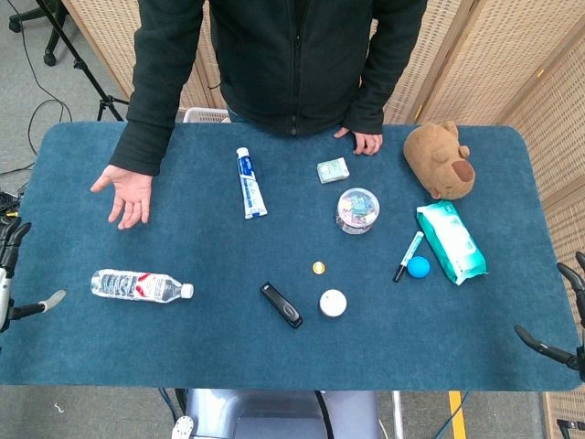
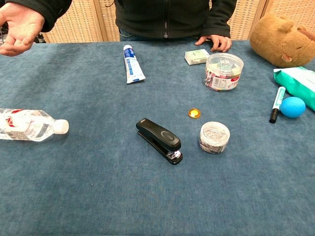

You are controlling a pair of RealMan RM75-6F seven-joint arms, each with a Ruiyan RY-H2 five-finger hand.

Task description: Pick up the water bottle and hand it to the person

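Blue felt table (image 1: 110,366) — the work surface, seen from above with the robot at 6 o'clock. Person (image 1: 292,55) in a dark jacket stands at 12 o'clock; one open palm (image 1: 125,190) lies face up at about 10 o'clock, the other hand (image 1: 364,140) rests on the far edge just right of 12.

Brown plush toy (image 1: 441,160) sits at 2 o'clock, with the green wipes pack (image 1: 451,241) just below it toward 3. Water bottle (image 1: 140,286) lies on its side at 8 o'clock, white cap pointing toward the table's centre, untouched and well apart from both robot hands.

Left hand (image 1: 13,274) hangs at the 9 o'clock edge, fingers apart and holding nothing. Right hand (image 1: 562,334) shows only partly at the 4 o'clock edge — fingers spread, nothing in them.

Toothpaste tube (image 1: 249,182) lies at 11 o'clock. Clear tub (image 1: 356,209) of coloured bits stands just right of centre, a small box (image 1: 333,170) beyond it. Black stapler (image 2: 159,140) lies at 6 o'clock, beside a round container of clips (image 2: 214,136). Marker (image 1: 409,256) touches the blue ball (image 1: 419,266) at 4 o'clock. Yellow cap (image 2: 194,113) sits near the centre.
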